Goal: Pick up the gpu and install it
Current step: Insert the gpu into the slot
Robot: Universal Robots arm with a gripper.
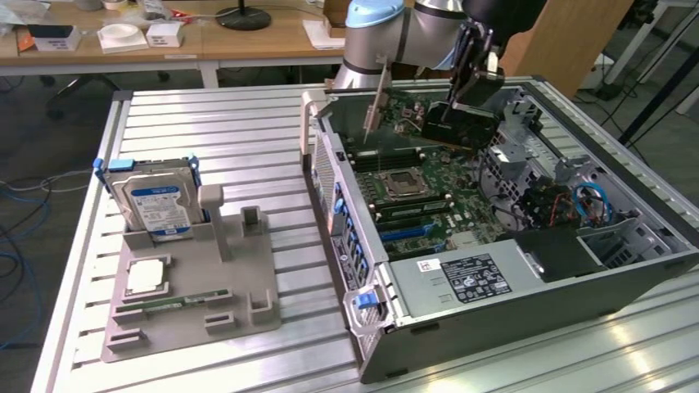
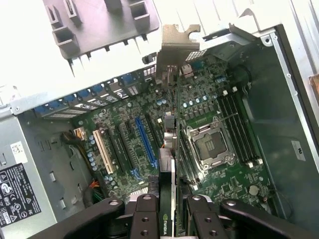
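One hand (image 2: 168, 215), fingers partly closed, grips the gpu (image 2: 168, 167) by its top edge. The card hangs edge-down over the open computer case (image 1: 525, 315), above the motherboard (image 1: 437, 188) inside it, with its metal bracket (image 2: 178, 42) toward the case's rear wall.

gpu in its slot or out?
Out. The gripper grips the gpu on edge above the motherboard inside the open case; the exterior view shows it hanging clear of the board.
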